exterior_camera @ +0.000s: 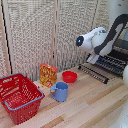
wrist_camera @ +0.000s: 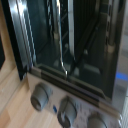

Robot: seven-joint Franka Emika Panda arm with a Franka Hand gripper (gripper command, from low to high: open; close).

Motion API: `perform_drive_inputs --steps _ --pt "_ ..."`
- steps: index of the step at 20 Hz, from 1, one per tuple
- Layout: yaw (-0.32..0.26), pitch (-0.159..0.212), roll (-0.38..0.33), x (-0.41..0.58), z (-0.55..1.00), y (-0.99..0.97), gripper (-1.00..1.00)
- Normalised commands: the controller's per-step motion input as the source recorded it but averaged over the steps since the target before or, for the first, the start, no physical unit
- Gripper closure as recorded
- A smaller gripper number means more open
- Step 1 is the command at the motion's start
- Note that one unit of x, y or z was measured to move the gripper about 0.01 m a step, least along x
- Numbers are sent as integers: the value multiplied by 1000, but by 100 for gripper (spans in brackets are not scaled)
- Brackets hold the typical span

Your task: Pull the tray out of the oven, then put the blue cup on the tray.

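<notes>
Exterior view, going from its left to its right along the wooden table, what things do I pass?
Red plastic basket → orange snack packet → light blue plastic mug → small red bowl → dark wire rack → black toaster oven.

The white-and-black arm (exterior_camera: 102,40) reaches in from the far right of the exterior view, bent at a black elbow joint, its wrist section angled down and leftward. The rounded black end cap points left. The pincer itself is hidden in both views (its jaws cannot be made out at all).
</notes>
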Motion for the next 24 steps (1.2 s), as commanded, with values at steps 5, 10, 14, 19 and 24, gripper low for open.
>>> perform_drive_inputs --steps 5,10,14,19,24 --pt "33 0 11 159 -132 -714 -100" --pt "16 15 30 202 -186 -539 -100" --pt "0 43 59 148 -112 -331 -100" --pt "26 24 31 15 -20 -255 100" --pt "11 0 56 0 38 -325 100"
